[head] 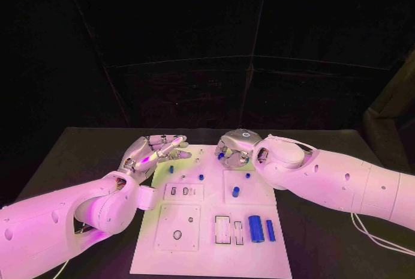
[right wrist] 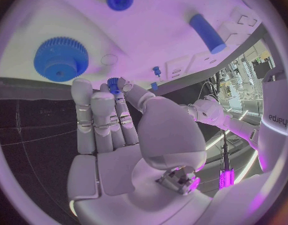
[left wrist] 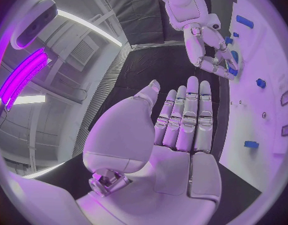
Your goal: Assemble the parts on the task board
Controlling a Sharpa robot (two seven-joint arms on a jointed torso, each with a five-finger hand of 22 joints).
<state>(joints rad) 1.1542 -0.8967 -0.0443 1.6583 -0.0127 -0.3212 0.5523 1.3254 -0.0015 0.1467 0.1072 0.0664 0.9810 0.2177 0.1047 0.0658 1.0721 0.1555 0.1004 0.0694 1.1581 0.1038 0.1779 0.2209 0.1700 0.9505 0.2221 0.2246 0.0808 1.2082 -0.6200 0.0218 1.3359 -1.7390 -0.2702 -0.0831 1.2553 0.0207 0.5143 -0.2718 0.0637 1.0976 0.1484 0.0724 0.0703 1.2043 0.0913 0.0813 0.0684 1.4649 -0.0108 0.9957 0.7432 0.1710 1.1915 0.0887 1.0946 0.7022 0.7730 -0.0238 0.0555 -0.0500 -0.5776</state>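
One small gear [right wrist: 113, 83] pinched in right hand [head: 233, 148] over board's [head: 207, 255] far edge; left hand [head: 156, 150] open, empty, beside it. Lower gear straight onto its peg, meshing the big gear [right wrist: 60, 59].

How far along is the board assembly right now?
Early to middle, by the look of it. Some small blue parts already stand on the task board. In hand: the right hand pinches a small blue gear over the board's far end. The left hand holds nothing, fingers apart. Left: the large blue cylinder and thin blue pin still lie loose near the board's front.
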